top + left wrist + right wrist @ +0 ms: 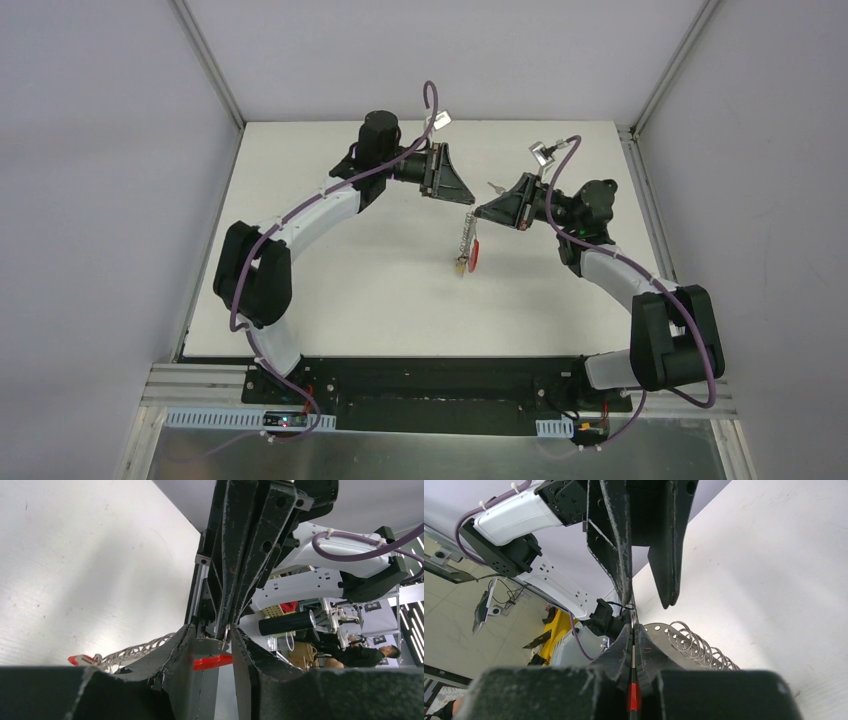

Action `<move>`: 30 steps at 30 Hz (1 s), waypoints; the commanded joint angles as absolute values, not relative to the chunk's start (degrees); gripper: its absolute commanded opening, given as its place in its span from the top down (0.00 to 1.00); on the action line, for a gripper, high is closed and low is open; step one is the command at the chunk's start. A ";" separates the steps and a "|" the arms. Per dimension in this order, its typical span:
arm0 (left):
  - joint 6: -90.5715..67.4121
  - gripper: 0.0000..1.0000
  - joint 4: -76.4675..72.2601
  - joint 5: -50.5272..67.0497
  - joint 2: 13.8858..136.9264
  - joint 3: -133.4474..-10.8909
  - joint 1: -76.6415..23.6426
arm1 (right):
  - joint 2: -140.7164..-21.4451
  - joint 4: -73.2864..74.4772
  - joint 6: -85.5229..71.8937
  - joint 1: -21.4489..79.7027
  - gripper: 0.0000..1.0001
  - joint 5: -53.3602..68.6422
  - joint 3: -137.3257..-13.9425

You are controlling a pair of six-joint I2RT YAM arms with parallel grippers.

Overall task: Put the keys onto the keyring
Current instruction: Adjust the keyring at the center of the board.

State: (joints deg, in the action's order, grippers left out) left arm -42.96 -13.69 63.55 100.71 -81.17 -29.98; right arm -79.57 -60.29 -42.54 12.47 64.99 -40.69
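Note:
The keyring (466, 240) hangs from my right gripper (481, 212) above the table's middle. Its grey half with metal clips is uppermost and its red half (475, 257) is lower. A key with an orange-yellow tag (459, 266) dangles at its bottom end. In the right wrist view my right gripper (632, 630) is shut on the loop's thin edge, and the clip strip (694, 642) curves off to the right. My left gripper (471, 201) meets it tip to tip. In the left wrist view the left gripper (212, 642) has its jaws apart, either side of the grey strip end and a red band (212, 662). Other keys are out of view.
A small silver object (494, 187) lies on the white table (330, 290) just behind the right gripper. Grey walls enclose the table at the back and sides. The arm bases stand at the near edge.

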 commanded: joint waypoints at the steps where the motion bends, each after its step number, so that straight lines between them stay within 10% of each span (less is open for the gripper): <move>1: -47.49 0.67 -22.19 65.84 98.20 -80.22 -29.88 | -79.42 -65.13 -44.32 11.46 1.00 63.22 -40.62; 30: -52.47 0.72 -28.21 65.84 98.70 -77.36 -31.79 | -79.11 -66.14 -46.22 9.82 1.00 61.27 -39.98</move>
